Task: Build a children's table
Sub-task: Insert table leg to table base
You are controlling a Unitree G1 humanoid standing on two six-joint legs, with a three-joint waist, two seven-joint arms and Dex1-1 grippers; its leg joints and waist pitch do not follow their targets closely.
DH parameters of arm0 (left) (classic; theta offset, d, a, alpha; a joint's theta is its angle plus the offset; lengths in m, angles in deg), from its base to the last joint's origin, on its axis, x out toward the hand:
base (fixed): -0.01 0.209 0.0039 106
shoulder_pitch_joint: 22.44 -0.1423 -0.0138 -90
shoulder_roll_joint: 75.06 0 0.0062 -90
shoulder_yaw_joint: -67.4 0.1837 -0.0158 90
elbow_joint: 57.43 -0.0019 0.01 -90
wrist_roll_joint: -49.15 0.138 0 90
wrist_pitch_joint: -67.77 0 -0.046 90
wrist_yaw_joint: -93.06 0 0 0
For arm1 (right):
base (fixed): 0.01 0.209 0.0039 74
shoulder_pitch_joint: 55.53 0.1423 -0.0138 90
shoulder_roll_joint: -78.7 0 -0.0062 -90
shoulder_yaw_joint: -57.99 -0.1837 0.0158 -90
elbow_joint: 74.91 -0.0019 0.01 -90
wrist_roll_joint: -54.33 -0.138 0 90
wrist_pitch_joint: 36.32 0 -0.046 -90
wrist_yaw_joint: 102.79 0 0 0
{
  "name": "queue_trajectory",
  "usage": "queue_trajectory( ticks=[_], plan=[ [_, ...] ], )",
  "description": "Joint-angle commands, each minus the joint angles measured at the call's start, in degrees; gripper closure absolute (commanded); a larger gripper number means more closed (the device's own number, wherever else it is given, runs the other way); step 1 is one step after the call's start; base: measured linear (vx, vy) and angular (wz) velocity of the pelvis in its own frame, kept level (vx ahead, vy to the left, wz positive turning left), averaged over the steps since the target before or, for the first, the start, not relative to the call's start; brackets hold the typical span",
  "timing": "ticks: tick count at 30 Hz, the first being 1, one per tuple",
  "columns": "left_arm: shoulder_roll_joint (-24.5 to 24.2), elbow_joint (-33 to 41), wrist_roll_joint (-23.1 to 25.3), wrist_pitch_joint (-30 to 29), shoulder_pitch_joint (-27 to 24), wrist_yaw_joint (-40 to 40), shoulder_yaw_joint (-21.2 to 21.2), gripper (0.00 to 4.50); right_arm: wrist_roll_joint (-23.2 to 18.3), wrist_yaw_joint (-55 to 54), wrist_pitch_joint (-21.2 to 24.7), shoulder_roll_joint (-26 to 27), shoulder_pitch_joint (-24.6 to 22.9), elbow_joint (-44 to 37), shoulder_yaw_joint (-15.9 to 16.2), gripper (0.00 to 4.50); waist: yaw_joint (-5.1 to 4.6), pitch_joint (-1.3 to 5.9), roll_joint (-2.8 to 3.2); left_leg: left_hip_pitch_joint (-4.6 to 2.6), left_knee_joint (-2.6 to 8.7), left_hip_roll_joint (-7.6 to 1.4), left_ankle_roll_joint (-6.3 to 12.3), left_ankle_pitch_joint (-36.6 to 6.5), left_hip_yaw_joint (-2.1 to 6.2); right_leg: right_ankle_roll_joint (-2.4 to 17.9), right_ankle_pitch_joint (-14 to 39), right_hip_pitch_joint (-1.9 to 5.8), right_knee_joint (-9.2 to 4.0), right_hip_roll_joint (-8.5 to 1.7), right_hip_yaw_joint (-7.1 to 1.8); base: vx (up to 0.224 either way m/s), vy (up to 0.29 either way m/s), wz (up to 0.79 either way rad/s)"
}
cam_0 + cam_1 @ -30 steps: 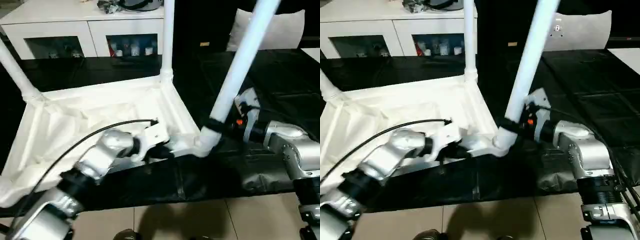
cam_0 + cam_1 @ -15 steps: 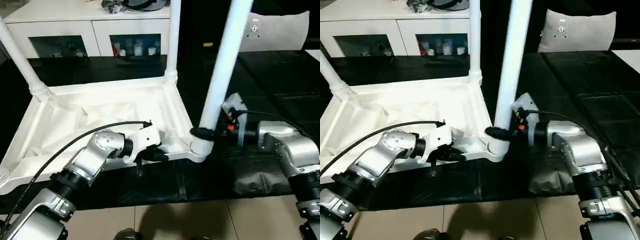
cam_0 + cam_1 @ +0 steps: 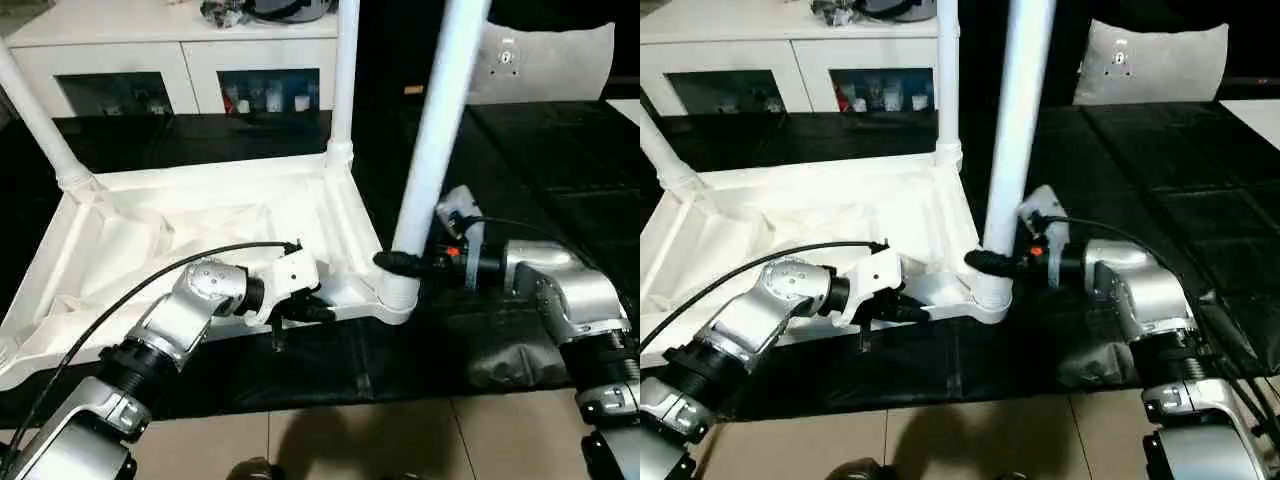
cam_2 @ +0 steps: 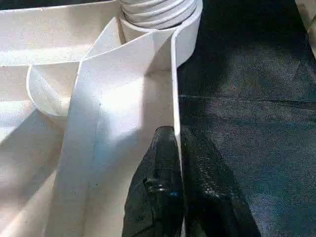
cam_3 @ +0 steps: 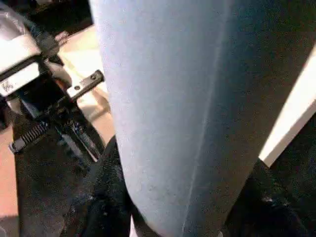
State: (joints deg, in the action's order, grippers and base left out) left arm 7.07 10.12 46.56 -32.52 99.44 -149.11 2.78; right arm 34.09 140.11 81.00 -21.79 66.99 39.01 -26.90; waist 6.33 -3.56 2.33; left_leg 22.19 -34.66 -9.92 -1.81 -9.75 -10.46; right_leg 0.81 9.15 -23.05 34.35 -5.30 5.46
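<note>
While the upturned children's table (image 3: 190, 225) lies at centre-left on the black worktop (image 3: 560, 180), the right end effector (image 3: 395, 263) clasps its near-corner leg (image 3: 430, 150) and the left end effector (image 3: 315, 312) pinches its front rim (image 4: 174, 84).

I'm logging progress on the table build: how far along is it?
Done: two far legs stand upright in the upturned tabletop. In hand: the right gripper grips the near-right leg at its corner socket; the left gripper pinches the tabletop's rim. Left: the near-left corner, which is partly hidden.
</note>
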Motion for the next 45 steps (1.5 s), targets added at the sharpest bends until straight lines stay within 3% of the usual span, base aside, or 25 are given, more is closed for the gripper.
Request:
queue_trajectory(
  ticks=[1,4,5,8,10,13,15,21,25,29,36,45],
  plan=[
    [0.51,0.60,-0.30,1.24,0.53,0.07,-1.21,4.50,-1.31,0.71,1.06,0.38,-1.25,1.18,-0.64,2.62,0.00,4.23,-0.94,-1.25,4.16,-3.32,1.16,-14.31,1.32,10.06,20.62,2.65,-4.45,-4.08,-2.92,0.000,0.000,0.00],
    [0.71,0.75,-0.46,1.05,0.44,0.11,-1.41,4.50,-2.48,0.42,1.68,0.42,-2.72,1.19,-2.02,2.62,0.11,4.34,-1.00,-1.14,4.12,-3.34,1.71,-13.04,1.25,10.70,18.27,2.70,-4.20,-4.03,-2.94,0.000,0.000,0.00],
    [0.80,0.78,-0.48,0.99,0.41,0.07,-1.50,4.50,-3.07,0.27,1.99,0.56,-3.50,1.29,-2.82,2.62,0.21,4.34,-0.72,-1.18,4.08,-3.32,1.69,-12.98,1.26,10.85,18.13,2.65,-4.16,-4.05,-2.93,0.000,0.000,0.00],
    [1.01,0.57,-0.47,1.02,0.47,0.02,-1.66,4.50,-3.96,-0.03,2.20,1.03,-5.61,1.39,-4.50,2.62,0.44,4.45,-0.63,-1.18,4.05,-3.35,1.90,-12.66,1.19,11.15,16.99,2.67,-4.18,-4.00,-2.90,0.000,0.000,0.00],
    [1.27,0.15,-0.46,1.14,0.70,0.09,-1.85,4.50,-4.63,-0.75,1.27,1.69,-7.80,1.18,-5.65,2.62,0.56,4.41,-0.31,-1.23,4.09,-3.36,1.73,-13.53,1.22,11.05,17.58,2.62,-4.33,-4.05,-2.85,0.000,0.000,0.00],
    [1.50,-0.18,-0.48,1.24,0.95,0.29,-2.08,4.50,-4.83,-1.95,0.16,2.19,-9.59,0.92,-6.47,2.62,0.67,4.34,-0.37,-1.32,4.26,-3.37,1.27,-14.82,1.32,10.53,19.21,2.59,-4.54,-4.09,-2.80,0.000,0.000,0.00],
    [1.46,-0.31,-0.42,1.29,1.08,0.21,-2.14,4.50,-2.97,-2.60,-1.97,1.61,-10.70,0.28,-5.39,2.62,0.73,4.29,0.10,-1.34,4.32,-3.34,0.92,-15.60,1.41,10.23,20.29,2.54,-4.70,-4.11,-2.74,0.000,0.000,0.00],
    [1.21,-0.71,0.05,1.69,1.40,-0.19,-2.21,4.50,0.49,-2.58,-6.62,-0.08,-11.68,-1.30,-4.17,2.62,0.54,4.19,-0.03,-1.51,4.59,-3.35,0.15,-17.90,1.58,9.31,22.69,2.57,-4.97,-4.21,-2.79,0.000,0.000,0.00],
    [0.99,-0.78,0.53,2.00,1.56,-0.37,-1.99,4.50,5.32,-0.46,-10.53,-3.41,-12.01,-1.87,0.42,2.62,0.53,4.20,0.02,-1.51,4.62,-3.38,0.44,-17.71,1.57,9.55,21.42,2.61,-4.87,-4.11,-2.84,0.000,0.000,0.00],
    [0.95,-0.82,0.59,2.10,1.61,-0.44,-1.96,4.50,5.50,0.80,-10.03,-3.92,-11.88,-2.51,1.54,2.62,0.64,4.27,0.07,-1.42,4.62,-3.46,1.07,-17.02,1.53,10.51,18.94,2.68,-4.62,-4.01,-2.90,0.000,0.000,0.00],
    [0.52,-2.07,1.08,3.04,2.85,-1.56,-1.80,4.50,6.78,3.08,-11.66,-3.65,-9.92,-0.06,5.28,2.62,0.56,4.27,0.03,-1.46,4.63,-3.41,0.85,-18.07,1.59,10.48,20.42,2.72,-4.77,-4.07,-2.81,0.000,0.000,0.00],
    [0.66,-6.13,1.87,5.08,5.86,-2.57,-1.79,4.50,6.91,6.02,-11.97,-2.92,-8.69,1.40,6.79,2.62,0.74,4.40,-0.03,-1.52,4.53,-3.42,0.88,-18.28,1.51,10.71,20.55,2.69,-4.83,-4.19,-2.84,0.000,0.000,0.00]
  ],
)
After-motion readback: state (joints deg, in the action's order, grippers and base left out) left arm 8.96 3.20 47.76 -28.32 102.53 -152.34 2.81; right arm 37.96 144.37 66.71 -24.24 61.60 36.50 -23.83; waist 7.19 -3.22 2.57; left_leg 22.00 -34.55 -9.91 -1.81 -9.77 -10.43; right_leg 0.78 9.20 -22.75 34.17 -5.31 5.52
